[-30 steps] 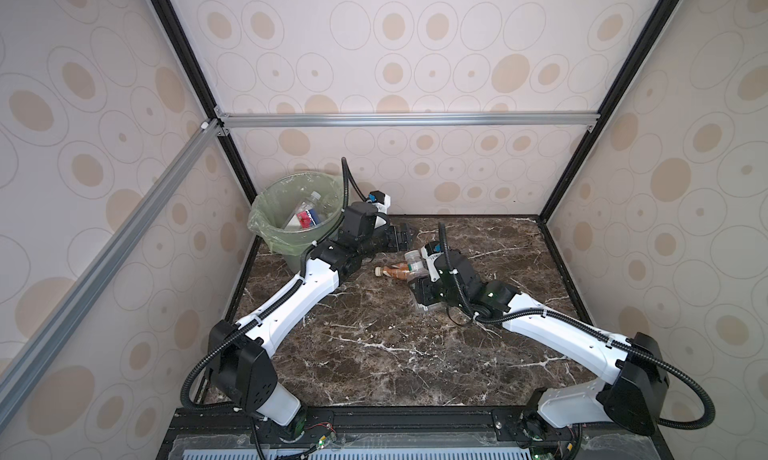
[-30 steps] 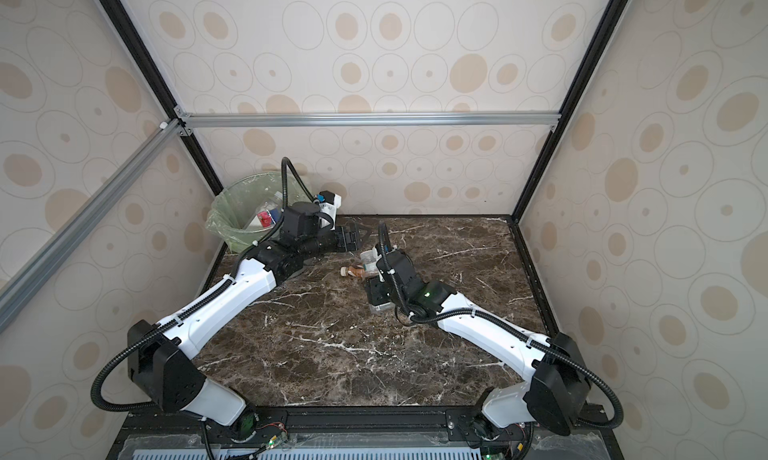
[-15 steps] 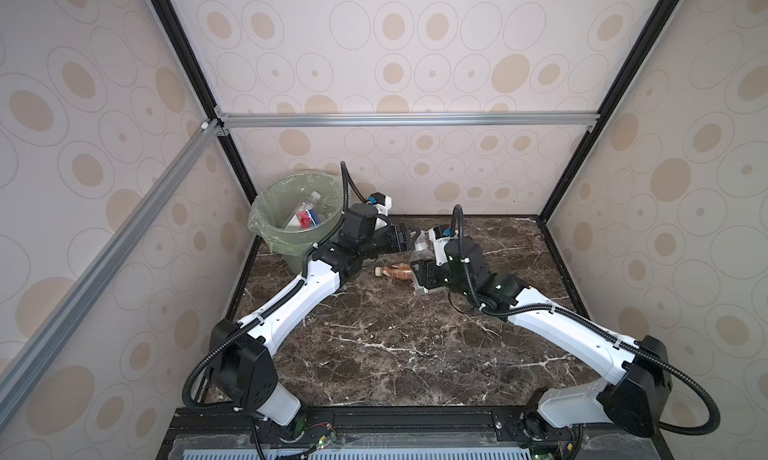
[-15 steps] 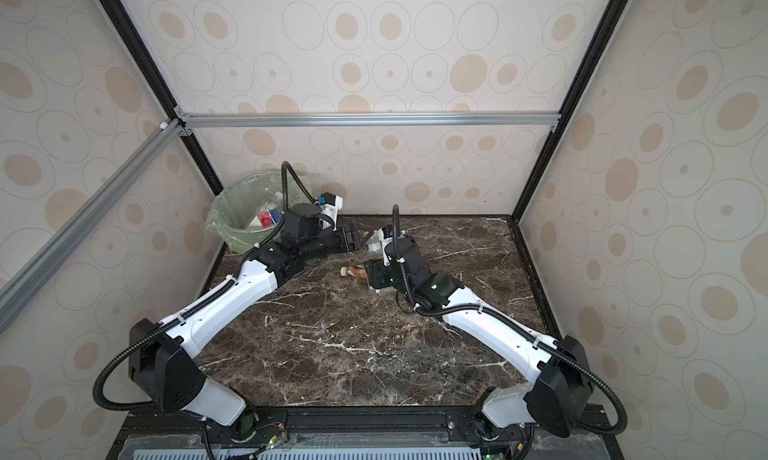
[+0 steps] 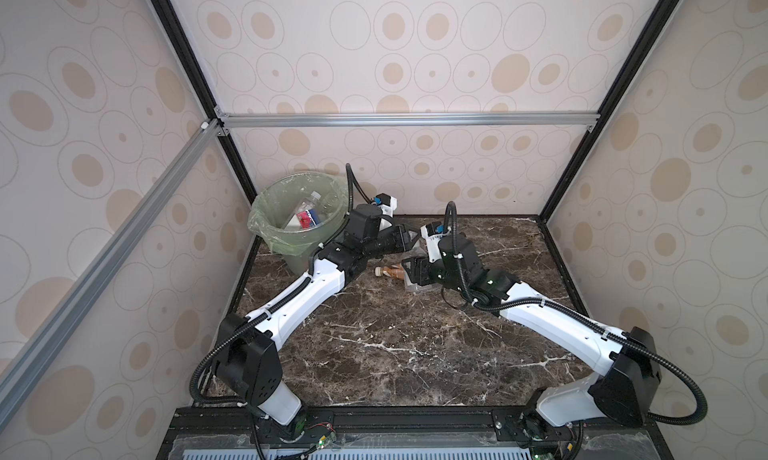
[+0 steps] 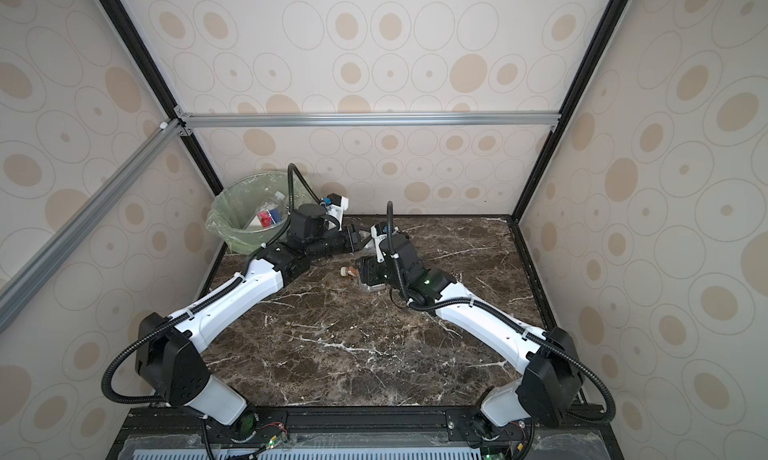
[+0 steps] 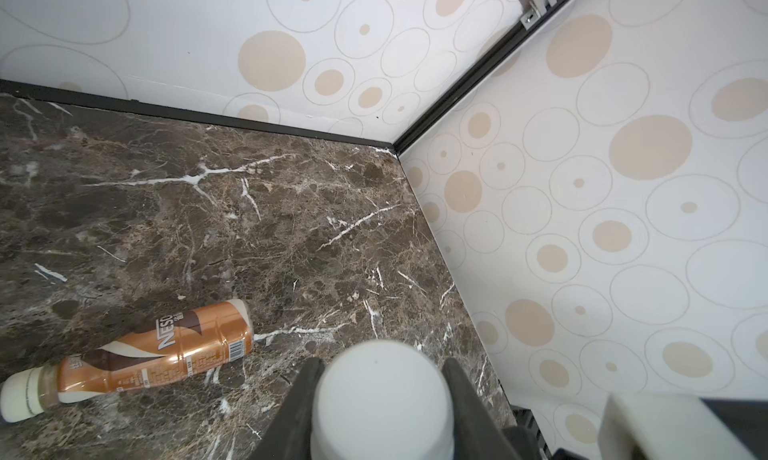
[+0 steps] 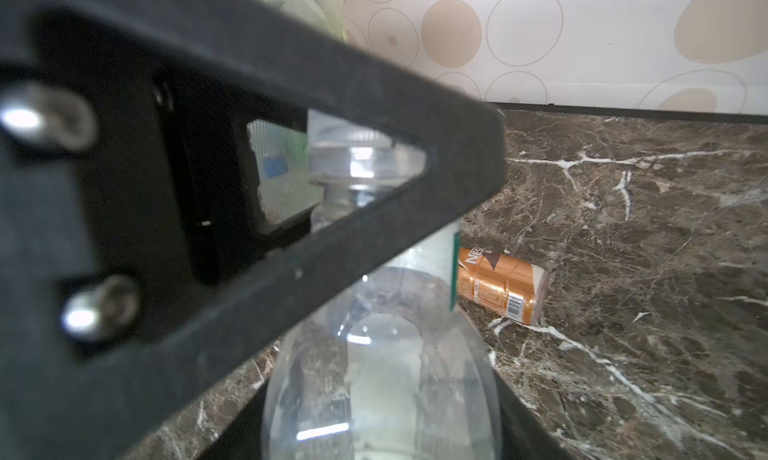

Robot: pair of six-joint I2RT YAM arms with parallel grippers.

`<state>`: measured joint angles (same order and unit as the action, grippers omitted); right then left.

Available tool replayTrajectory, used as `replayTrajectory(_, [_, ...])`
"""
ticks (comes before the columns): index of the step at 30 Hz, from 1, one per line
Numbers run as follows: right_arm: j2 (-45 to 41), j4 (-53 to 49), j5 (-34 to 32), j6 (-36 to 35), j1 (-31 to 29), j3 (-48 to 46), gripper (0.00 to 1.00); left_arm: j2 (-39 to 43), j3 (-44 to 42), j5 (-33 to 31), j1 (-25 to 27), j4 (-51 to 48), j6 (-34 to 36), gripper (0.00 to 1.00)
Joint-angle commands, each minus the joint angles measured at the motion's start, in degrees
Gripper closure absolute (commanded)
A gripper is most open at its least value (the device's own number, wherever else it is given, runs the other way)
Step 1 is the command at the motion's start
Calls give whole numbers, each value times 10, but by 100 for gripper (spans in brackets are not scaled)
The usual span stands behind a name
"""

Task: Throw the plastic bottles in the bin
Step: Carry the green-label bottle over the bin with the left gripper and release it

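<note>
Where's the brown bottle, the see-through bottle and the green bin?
Brown-labelled bottle point(image 7: 166, 348): left wrist view, on its orange label.
Clear bottle point(image 8: 374, 387): right wrist view, on its see-through body.
Bin point(image 5: 269, 237): in a top view, on its bag-covered rim.

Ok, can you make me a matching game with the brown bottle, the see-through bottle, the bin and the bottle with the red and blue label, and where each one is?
Things:
1. brown bottle
2. see-through bottle
3. bin
4. red-and-blue-label bottle

Places:
A. inside the bin
B. cap in the left claw
C. lying on the marble table
D. standing in the back left corner

Pairs: 1-C, 2-B, 3-D, 4-A
</note>
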<state>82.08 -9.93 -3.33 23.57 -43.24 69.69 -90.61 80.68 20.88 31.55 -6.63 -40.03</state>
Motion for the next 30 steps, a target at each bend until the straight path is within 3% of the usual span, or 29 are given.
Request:
replayTrajectory(1, [-15, 16, 6, -6, 3, 21, 21, -19, 61, -22, -13, -49, 44, 69])
replayTrajectory(5, [-50, 15, 2, -11, 13, 3, 0, -39, 157, -63, -62, -131, 92, 68])
replayTrajectory(10, [-93, 19, 2, -7, 40, -24, 0, -67, 298, -85, -142, -190, 121, 68])
replayTrajectory(18, [-79, 7, 21, -12, 56, -29, 0, -124, 559, -172, -228, -265, 162, 67])
replayTrajectory(21, [-66, 10, 32, -9, 58, -29, 0, -117, 548, -137, -289, -231, 124, 66])
replayTrajectory(24, [-52, 13, 41, -8, 58, -29, 0, -129, 504, -43, -363, -200, 52, 68])
replayTrajectory(27, [-41, 16, 46, -6, 60, -29, 0, -147, 449, -9, -382, -195, 38, 66])
replayTrajectory(28, [-38, 18, 49, -6, 60, -29, 0, -150, 423, -5, -382, -189, 42, 60])
replayTrajectory(30, [-32, 21, 55, -3, 60, -30, 0, -157, 374, 10, -382, -180, 42, 39])
